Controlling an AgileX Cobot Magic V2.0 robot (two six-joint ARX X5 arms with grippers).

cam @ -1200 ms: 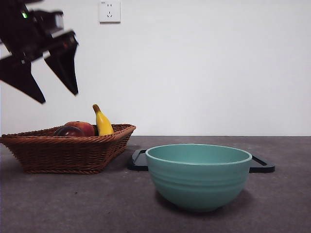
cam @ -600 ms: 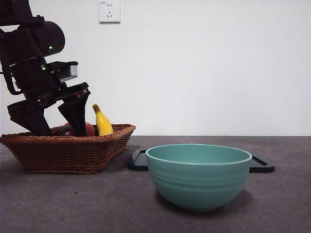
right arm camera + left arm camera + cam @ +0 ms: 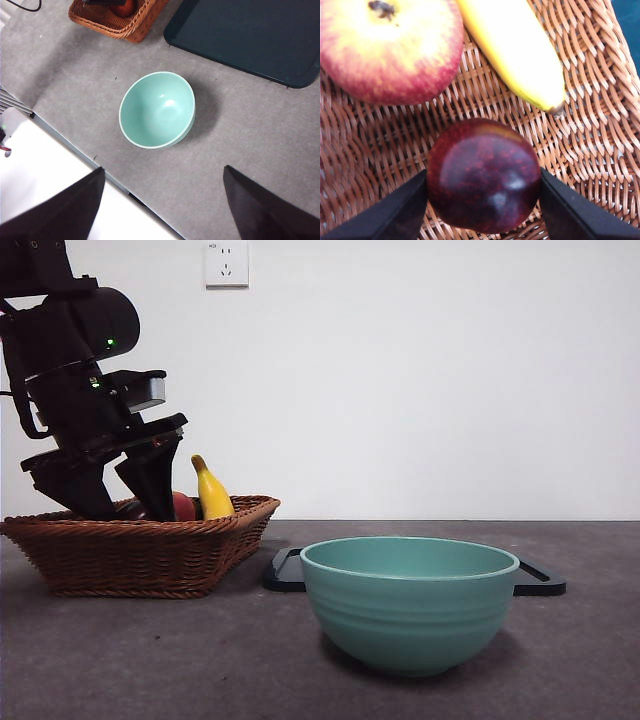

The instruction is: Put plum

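1. Our left hand is down inside the wicker basket, on the left side of the desk in the front view, with one jaw on each side of the plum
2. Both jaws look like they're right up against the plum's sides in the left wrist view, so we're calling that a grip on it. The plum sits on the basket's woven floor
3. From the front, the left hand and its arm cover most of the fruit, and we can only just make out a dark sliver of the plum between the jaws
4. Also in the basket: a red and yellow apple near the plum but not touching it, and a banana beside the apple, its tip ending close to the plum. In the front view the banana stands tilted against the basket's far side, poking above the rim
5. A teal bowl sits on the desk toward the middle, well apart from the basket, with a dark tray flat behind it
6. Our right hand hangs high over the desk with its jaws spread wide, nothing between them, looking down on the bowl
7. A white wall socket is up on the wall behind
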